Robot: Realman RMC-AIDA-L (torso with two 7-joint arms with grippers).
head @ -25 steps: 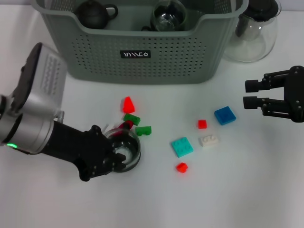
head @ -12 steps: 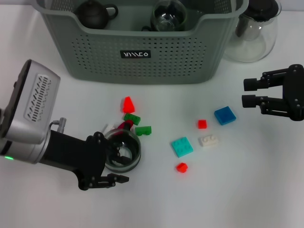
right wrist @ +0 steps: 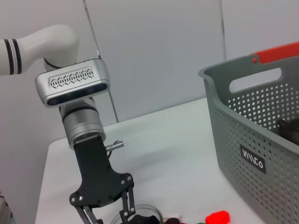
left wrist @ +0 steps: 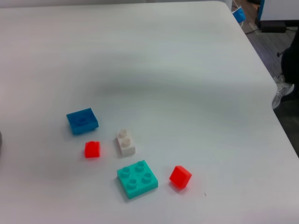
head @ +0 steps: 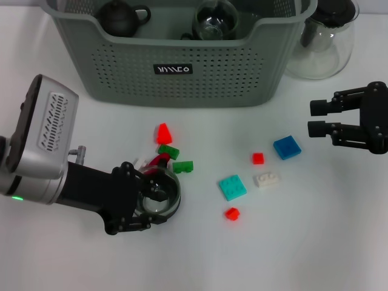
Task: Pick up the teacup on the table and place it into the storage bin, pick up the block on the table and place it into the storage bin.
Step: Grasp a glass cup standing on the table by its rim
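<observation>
Two robot hands share a white bench point(head: 315, 242) scattered with toy blocks. Low at the near left part of the bench, the left hand point(head: 147, 205) straddles the rim of a clear glass teacup point(head: 159, 195), one finger inside the cup and the other outside; whether it has clenched on the glass cannot be told. Green blocks point(head: 175, 159) and a red cone-shaped block point(head: 163, 133) lie just beside the cup. Toward mid-bench sit a teal block point(head: 233, 187), white block point(head: 266, 179), blue block point(head: 287, 147) and two small red blocks point(head: 258, 158). At the far edge stands the grey-green storage bin point(head: 182, 66). Near the right edge, the right hand point(head: 315, 119) hovers released, fingers apart.
</observation>
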